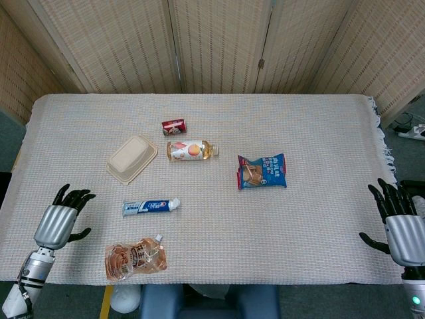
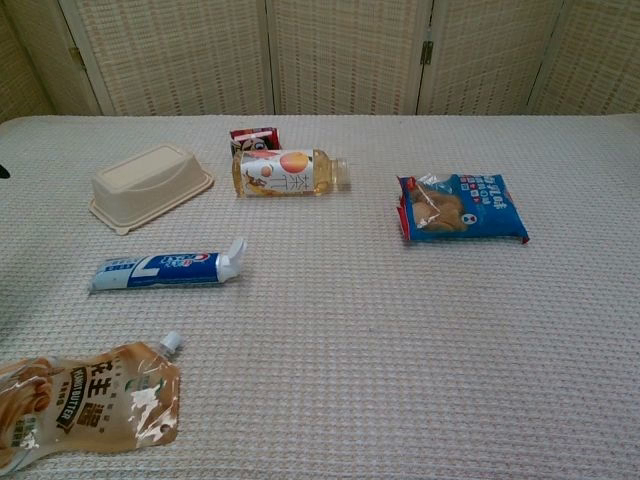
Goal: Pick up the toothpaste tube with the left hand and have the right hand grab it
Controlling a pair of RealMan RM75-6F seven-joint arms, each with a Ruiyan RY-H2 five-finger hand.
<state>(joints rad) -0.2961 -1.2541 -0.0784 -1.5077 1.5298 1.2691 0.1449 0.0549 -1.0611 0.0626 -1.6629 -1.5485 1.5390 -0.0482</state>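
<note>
From the head view, the toothpaste tube lay flat on the table, just right of the left hand, whose fingers were spread and empty. The right hand sat far right, fingers apart. From the chest view, the tube lay between a tub and a pouch.

Both the left hand and the right hand have ribbed silver-grey backs and black fingers, with silver wrists below and a green light glowing at the right wrist

toothpaste tube flat, left robot hand near, empty
</note>
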